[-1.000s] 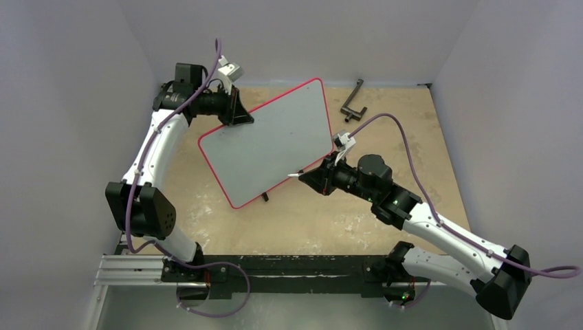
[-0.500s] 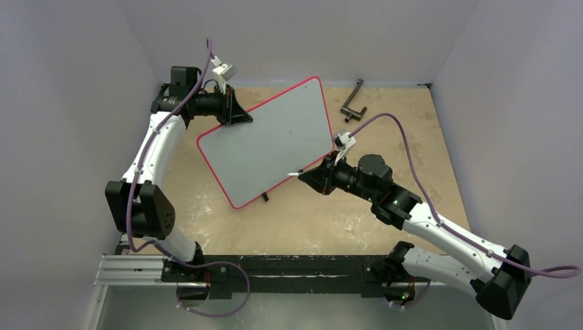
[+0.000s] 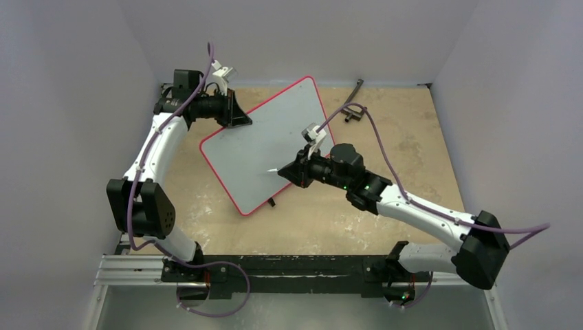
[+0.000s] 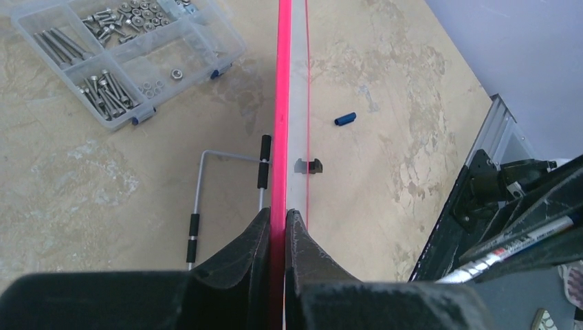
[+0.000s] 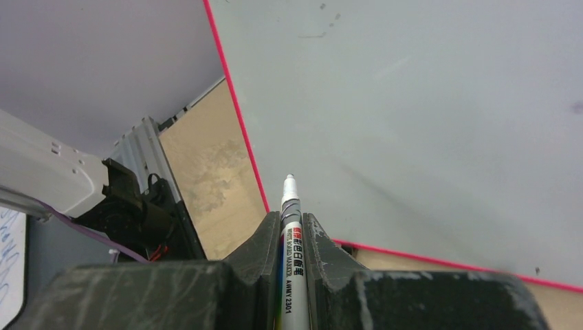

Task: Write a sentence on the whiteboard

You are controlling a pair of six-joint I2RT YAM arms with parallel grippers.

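The whiteboard [image 3: 268,141], white with a thin red rim, is held tilted above the table. My left gripper [image 3: 239,117] is shut on its upper left edge; the left wrist view shows the red rim [image 4: 280,103] pinched between the jaws of that gripper [image 4: 278,221]. My right gripper [image 3: 289,172] is shut on a white marker [image 3: 273,170], also seen in the right wrist view as the marker [image 5: 291,227] in the gripper [image 5: 291,218]. Its uncapped tip points at the whiteboard [image 5: 426,117] near the lower rim; contact cannot be told. No sentence shows on the board.
In the left wrist view, a clear compartment box [image 4: 130,55] of screws, a wire stand [image 4: 227,185] with black grips and a blue marker cap [image 4: 346,119] lie on the table. A black bracket [image 3: 356,88] lies by the back wall.
My right arm has swung left with the marker, bringing its tip from the board's lower right rim to over the surface. The board has turned slightly.
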